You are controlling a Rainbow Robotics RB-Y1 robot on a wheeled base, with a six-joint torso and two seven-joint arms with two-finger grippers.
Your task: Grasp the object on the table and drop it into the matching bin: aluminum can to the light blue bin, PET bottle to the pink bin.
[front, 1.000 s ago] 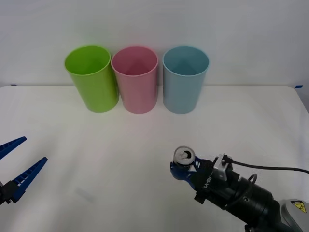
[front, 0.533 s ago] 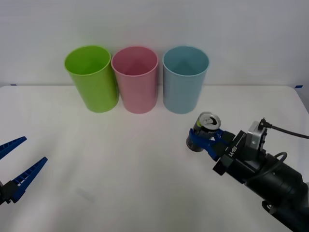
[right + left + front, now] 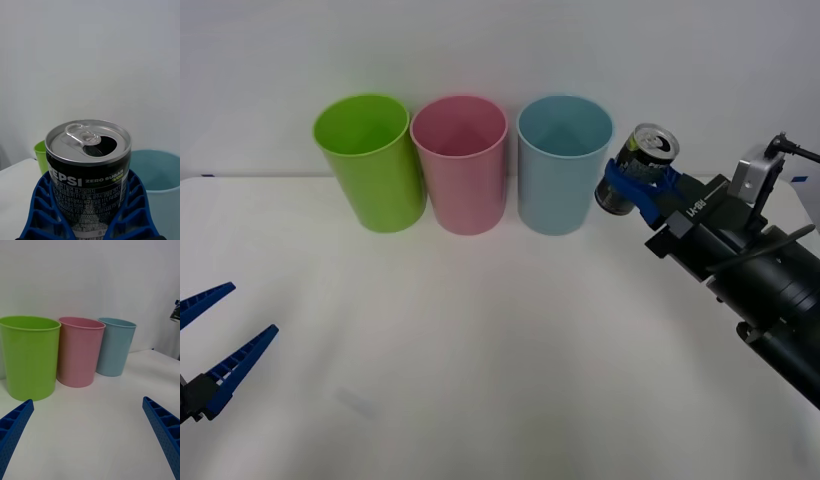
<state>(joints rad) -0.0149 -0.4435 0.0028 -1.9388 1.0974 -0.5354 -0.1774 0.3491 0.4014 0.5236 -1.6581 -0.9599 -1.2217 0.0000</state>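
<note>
Right wrist view shows you the blue ribbed right gripper (image 3: 90, 210) pinching the small black-labelled aluminum can (image 3: 88, 165) at mid-body; it is opened, probably light, thin-walled and smooth, so squeeze gently, while the left gripper (image 3: 215, 345) waits spread open.

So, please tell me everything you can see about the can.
The can is small and metal, with a black printed wall reading "PEPSI ZERO SUGAR" and a shiny silver top. Its pull tab is still attached and the mouth is open. The right claw holds it in the air, blue ribbed fingers pressing both sides of its lower body. It tilts slightly and hangs just right of the light blue bin, near rim height, touching neither bin nor table.
</note>
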